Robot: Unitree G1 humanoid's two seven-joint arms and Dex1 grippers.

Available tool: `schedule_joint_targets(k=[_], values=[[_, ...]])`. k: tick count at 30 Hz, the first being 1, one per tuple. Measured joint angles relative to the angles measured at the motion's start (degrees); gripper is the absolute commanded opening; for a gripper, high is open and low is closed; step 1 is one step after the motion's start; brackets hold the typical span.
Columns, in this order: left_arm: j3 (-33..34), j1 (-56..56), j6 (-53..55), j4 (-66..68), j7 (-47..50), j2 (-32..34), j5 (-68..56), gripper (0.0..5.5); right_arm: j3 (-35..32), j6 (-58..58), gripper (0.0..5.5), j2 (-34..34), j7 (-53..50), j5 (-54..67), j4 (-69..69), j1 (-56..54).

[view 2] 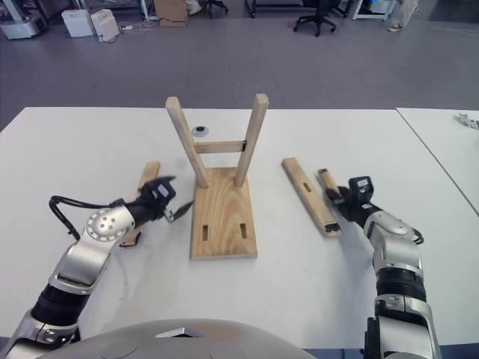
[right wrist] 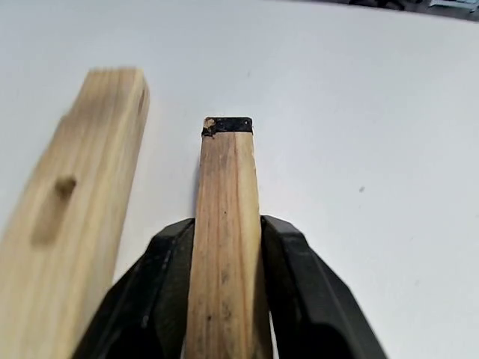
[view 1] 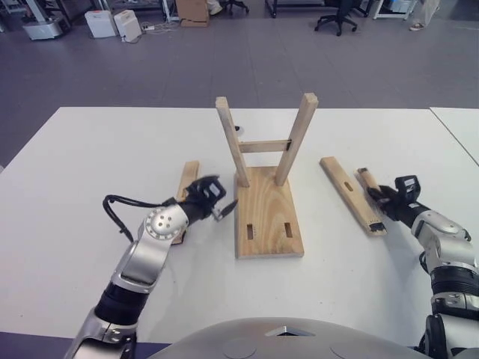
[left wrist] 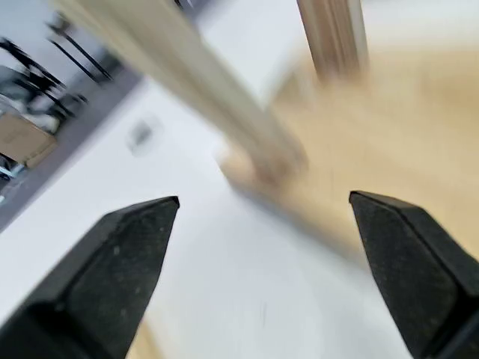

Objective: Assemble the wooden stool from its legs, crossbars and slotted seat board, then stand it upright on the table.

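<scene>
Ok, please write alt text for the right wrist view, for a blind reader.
The right gripper clamps a slim wooden crossbar on the white table. A thicker wooden leg lies beside it, not touching.

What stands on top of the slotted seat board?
On the seat board, a leg and a second leg stand at the far end, joined by a crossbar. Two near slots are empty. Anything under the legs' ends is covered.
</scene>
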Motion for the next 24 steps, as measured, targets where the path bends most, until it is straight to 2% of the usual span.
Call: schedule_joint_targets(k=[2,4,7,9,13,24], values=[[7.74,-7.65,7.45,-6.80,3.09,-8.71,-15.62,4.20,-3.09,2.51,1.32,-0.59,-2.36,4.21,-11.58,-5.26],[13.31,-13.70,12.21,-8.81,7.14,-13.06,-25.49,4.20,-1.84,3.77,1.32,-1.10,-3.26,5.35,-21.67,-8.82],[20.51,-25.24,18.30,-7.11,16.39,-18.56,-39.25,4.20,6.71,5.65,1.32,0.63,-4.18,7.32,-40.30,-15.04],[23.33,-30.83,20.33,-5.59,21.58,-20.47,-46.63,3.91,13.85,6.48,1.32,2.27,-4.43,6.18,-49.41,-17.37],[24.34,-32.95,22.11,-4.18,28.20,-20.89,-54.75,2.99,19.45,9.39,1.32,4.45,-6.83,5.09,-56.47,-18.41],[22.98,-32.97,20.17,-3.06,34.67,-19.19,-64.78,0.99,23.39,8.96,1.32,5.31,-6.49,1.97,-56.96,-19.47]])
